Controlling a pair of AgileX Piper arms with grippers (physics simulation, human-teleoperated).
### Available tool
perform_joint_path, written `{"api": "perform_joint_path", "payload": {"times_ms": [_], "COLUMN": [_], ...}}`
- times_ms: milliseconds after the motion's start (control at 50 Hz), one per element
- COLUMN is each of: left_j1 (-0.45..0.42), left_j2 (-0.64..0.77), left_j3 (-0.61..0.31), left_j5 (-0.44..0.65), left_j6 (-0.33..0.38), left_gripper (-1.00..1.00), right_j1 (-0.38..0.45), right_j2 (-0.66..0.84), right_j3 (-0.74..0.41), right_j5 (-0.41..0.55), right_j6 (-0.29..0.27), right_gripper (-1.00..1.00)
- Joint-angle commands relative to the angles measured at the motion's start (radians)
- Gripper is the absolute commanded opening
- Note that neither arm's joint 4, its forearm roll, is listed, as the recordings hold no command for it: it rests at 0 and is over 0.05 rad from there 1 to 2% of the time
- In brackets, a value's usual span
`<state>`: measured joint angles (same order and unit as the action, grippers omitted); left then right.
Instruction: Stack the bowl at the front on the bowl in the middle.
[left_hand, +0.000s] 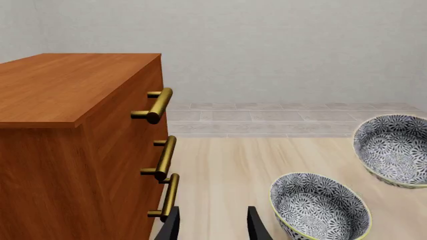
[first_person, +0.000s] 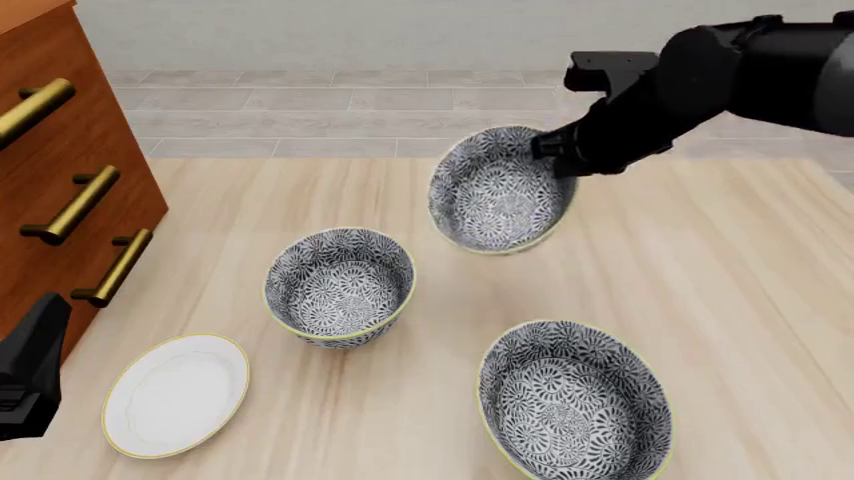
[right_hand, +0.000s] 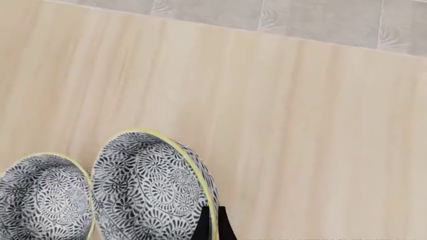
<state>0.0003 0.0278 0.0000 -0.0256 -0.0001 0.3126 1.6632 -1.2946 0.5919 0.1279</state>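
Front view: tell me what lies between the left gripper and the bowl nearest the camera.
In the front view, the white plate lies between the left gripper and the nearest bowl; the remaining stretch is bare tabletop.

Cabinet: reddish-brown wooden drawer chest (left_hand: 73, 140) with three brass bar handles (left_hand: 160, 157).
Left gripper (left_hand: 212, 223): black fingertips parted, nothing between them.
Bowls: one grey-and-white floral bowl (left_hand: 320, 207) near the gripper; another tilted floral bowl (left_hand: 393, 149) farther off.
Surface: pale wooden tabletop (left_hand: 227, 165).

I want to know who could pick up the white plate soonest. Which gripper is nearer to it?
Left. The left gripper sits just beside the white plate; the right gripper is far across the table, holding a tilted bowl.
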Motion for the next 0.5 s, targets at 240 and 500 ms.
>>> {"api": "perform_joint_path", "payload": {"times_ms": [240, 500], "left_j1": [-0.001, 0.0], "left_j2": [-0.006, -0.006], "left_j3": [-0.001, -0.001], "left_j5": [0.007, 0.007], "left_j6": [0.0, 0.001], "left_gripper": [1.0, 1.0], "right_j1": [0.043, 0.155], "right_j2": [-0.1, -0.109], "right_j3": [-0.082, -0.075], "right_j5": [0.111, 0.081], "right_j6": [0.017, 0.093], "right_gripper": [-1.0, -1.0]}}
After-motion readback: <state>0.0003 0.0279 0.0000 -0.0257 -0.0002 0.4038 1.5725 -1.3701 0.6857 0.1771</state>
